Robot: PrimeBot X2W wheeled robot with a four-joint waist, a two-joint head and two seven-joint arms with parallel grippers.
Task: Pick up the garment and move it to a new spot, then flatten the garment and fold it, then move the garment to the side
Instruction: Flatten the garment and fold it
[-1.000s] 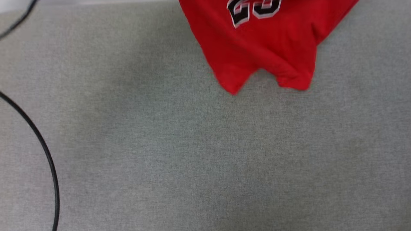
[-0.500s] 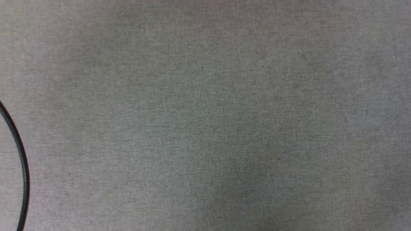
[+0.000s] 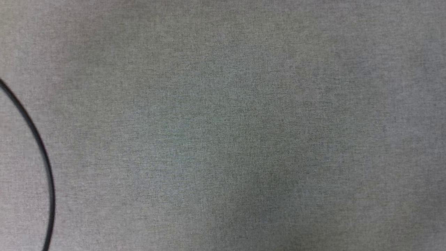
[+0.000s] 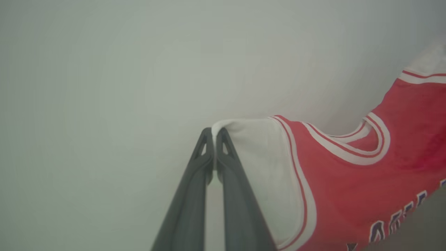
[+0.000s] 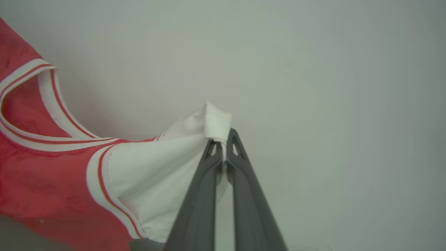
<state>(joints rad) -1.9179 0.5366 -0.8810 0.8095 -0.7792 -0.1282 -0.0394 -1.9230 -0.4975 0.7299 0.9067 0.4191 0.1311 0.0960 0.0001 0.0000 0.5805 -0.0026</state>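
In the head view there is a grey cloth surface (image 3: pixel 244 122). A thin black cable (image 3: pixel 42 150) lies on it in a curve along the left edge.

In the left wrist view, the left gripper (image 4: pixel 214 131) has its two dark fingers pressed together at the tips, and they pinch the edge of a white sleeve (image 4: pixel 258 157). This sleeve belongs to the shirt (image 4: pixel 348 188), which is red and spreads from the fingertips toward the right side of the picture. A white and red striped band (image 4: pixel 348 153) goes around the neck opening, which sags a little in the middle. Dark letters (image 4: pixel 397 223) with a pale outline show near the lower right corner, but they are cut off and I cannot read them. Behind the shirt there is a plain pale background (image 4: pixel 104 87).

In the right wrist view, the right gripper (image 5: pixel 224 136) is also closed at the tips, and it pinches a folded corner of the other white sleeve (image 5: pixel 156 167). From here the shirt (image 5: pixel 41 174) spreads toward the left side, with the striped neck band (image 5: pixel 45 104) at the upper left. So the shirt is held by both grippers, one sleeve in each.
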